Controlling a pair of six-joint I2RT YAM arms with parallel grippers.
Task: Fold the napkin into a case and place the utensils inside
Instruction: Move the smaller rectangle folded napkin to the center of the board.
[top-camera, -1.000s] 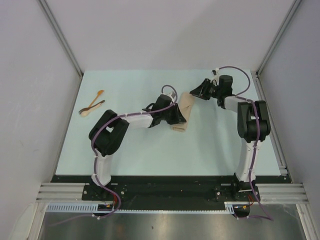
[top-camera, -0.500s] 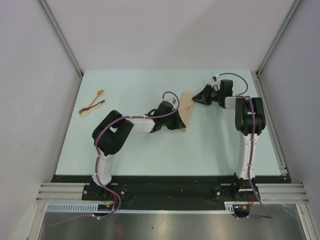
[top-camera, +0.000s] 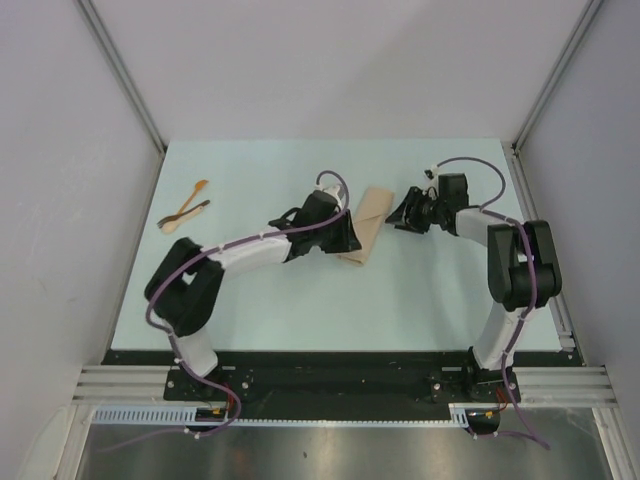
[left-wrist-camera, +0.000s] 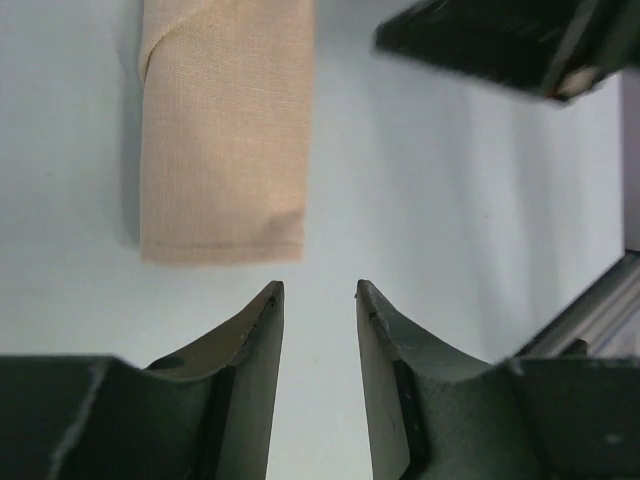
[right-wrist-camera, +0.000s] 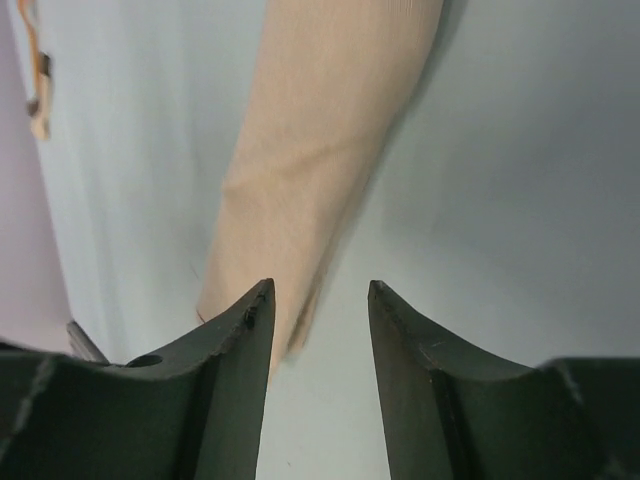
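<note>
1. Noting grip state: left gripper (left-wrist-camera: 318, 290) has its jaws part-open w/ nothing between them. Right gripper (right-wrist-camera: 318, 288) is the same, bare table (top-camera: 430, 300) and a bit of the pouch's edge in the gap, no hold.
2. Pouch (top-camera: 364, 224) lies flat mid-table, between the two grippers. Long axis runs far-to-near, slightly slanted in top view. In left wrist view its short end sits just ahead of the fingertips, left of the gap, not touching.
3. Utensils (top-camera: 184, 208) (spoon + darker piece) lie crossed at far-left of table, well apart from pouch. Long axes run approx. diagonal, near-left to far-right.
4. Judgement: next = keep working on the pouch, then fetch utensils. Left arm is nearer, and its jaws should close across the handle.
5. Unclear: which pouch end is open, can't tell. Left gripper hides part of the pouch's left edge in top view. Utensils tiny and cut off in right wrist view.
</note>
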